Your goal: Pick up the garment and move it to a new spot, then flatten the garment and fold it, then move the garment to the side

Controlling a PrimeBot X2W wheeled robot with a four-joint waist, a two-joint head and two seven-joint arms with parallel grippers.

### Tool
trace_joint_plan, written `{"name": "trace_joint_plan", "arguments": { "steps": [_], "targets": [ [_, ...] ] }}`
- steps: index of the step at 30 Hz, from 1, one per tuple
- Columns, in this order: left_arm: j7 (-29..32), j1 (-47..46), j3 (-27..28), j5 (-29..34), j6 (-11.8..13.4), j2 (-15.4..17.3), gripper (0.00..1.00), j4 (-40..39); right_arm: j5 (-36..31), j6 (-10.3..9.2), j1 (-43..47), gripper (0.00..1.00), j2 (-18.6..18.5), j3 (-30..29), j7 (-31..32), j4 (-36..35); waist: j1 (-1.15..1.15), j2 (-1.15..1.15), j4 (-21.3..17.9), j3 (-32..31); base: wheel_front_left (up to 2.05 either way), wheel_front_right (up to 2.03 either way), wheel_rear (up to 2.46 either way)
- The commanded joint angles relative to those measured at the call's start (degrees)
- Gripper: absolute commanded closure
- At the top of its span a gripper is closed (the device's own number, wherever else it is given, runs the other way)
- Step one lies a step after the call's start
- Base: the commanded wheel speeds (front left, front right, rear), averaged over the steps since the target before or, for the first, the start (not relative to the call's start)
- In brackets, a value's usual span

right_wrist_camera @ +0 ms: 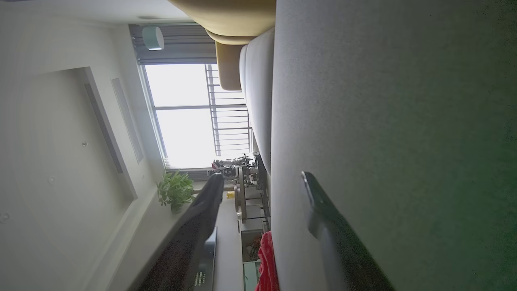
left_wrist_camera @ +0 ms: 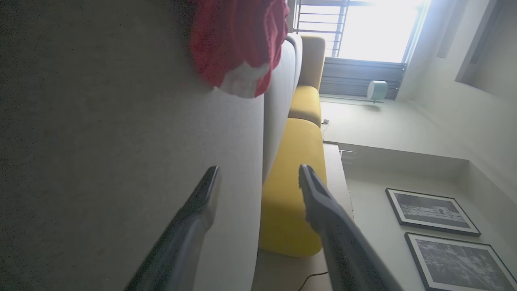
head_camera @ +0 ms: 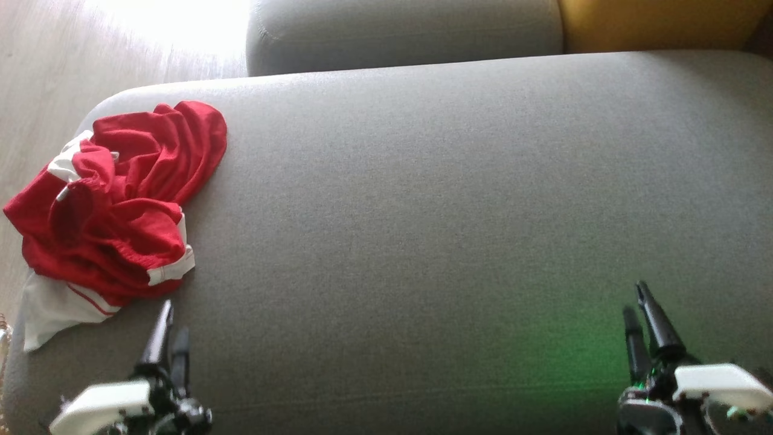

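Observation:
The garment (head_camera: 118, 199), bright red with white panels and striped trim, lies crumpled at the left end of the grey sofa seat (head_camera: 435, 229), partly hanging over its left edge. In the left wrist view the garment (left_wrist_camera: 238, 44) shows at the top, and a red edge of the garment (right_wrist_camera: 268, 266) shows low in the right wrist view. My left gripper (head_camera: 169, 317) hovers open just below the garment, nothing between its fingers (left_wrist_camera: 202, 202). Far to the right, near the seat's front, my right gripper (head_camera: 635, 299) is open and empty too.
Behind the seat runs a grey backrest (head_camera: 404, 30) beside a yellow cushion (head_camera: 658, 21). Pale wood floor (head_camera: 54, 66) lies to the left of the sofa. The wrist views show a bright window (right_wrist_camera: 190, 117), a potted plant (right_wrist_camera: 175, 192) and framed pictures (left_wrist_camera: 432, 212).

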Motion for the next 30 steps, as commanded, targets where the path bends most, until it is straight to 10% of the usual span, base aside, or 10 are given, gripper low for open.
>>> {"name": "trace_joint_plan", "arguments": {
  "steps": [1,30],
  "targets": [
    [-0.3,-1.9,-0.2,0.0,0.0,0.4,0.00,-1.8,0.1,0.00,-1.6,0.00,-0.2,0.3,-0.3,-1.8,0.00,0.00,0.0,0.0,0.00,0.00,0.00],
    [-5.0,-1.6,-2.1,19.3,1.5,0.6,0.00,-8.0,-17.1,0.00,-2.9,0.00,-0.3,5.3,-5.1,-5.5,0.00,0.00,-0.3,0.3,0.00,0.00,0.00]
  ]
}}
